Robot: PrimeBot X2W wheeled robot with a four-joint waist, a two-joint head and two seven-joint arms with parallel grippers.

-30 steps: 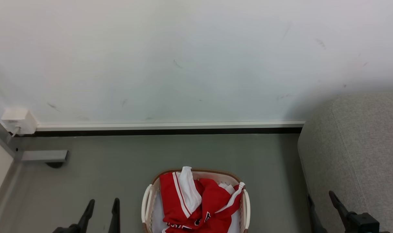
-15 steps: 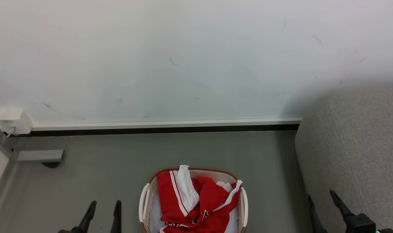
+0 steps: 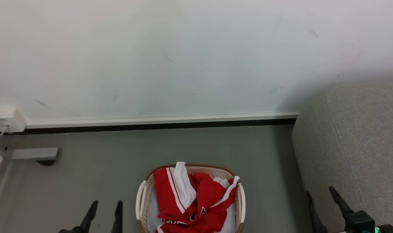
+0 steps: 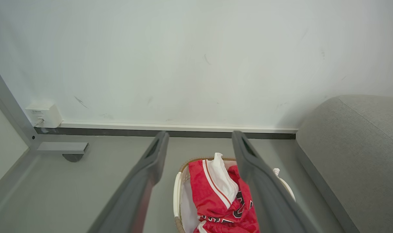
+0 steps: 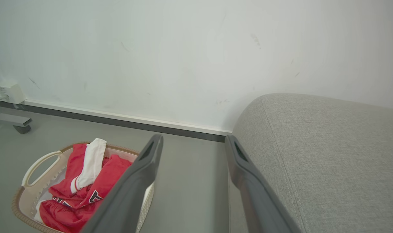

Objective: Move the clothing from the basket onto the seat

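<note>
**Desk:** What is shown of the grippers?

**Caption:** The left gripper (image 3: 107,203) is seen with its fingers spread wide and nothing held between them. The right gripper (image 3: 319,191) is likewise spread wide and empty. Both are poised above the floor (image 3: 102,152), fingers pointed toward the wall (image 3: 183,48).

**Desk:** Where is the clothing placed?

**Caption:** The clothing (image 3: 196,200), red with white stripes, is heaped in the basket (image 3: 138,202). The basket is set on the floor between the two grippers, just right of the left gripper and well left of the right one. A white panel is draped over the far rim. Both grippers are clear of the basket.

**Desk:** And the seat?

**Caption:** The seat (image 3: 352,136) is found just beside the right gripper, on its right, and is parted from the basket by bare floor.

**Desk:** Can any writing be read?

**Caption:** Black characters outlined in white are glimpsed on a fold of the clothing, but they are creased and cannot be read. A label is carried on a white box (image 4: 42,114) at the foot of the wall, far to the left of the left gripper. Its print is too small to be made out.
</note>
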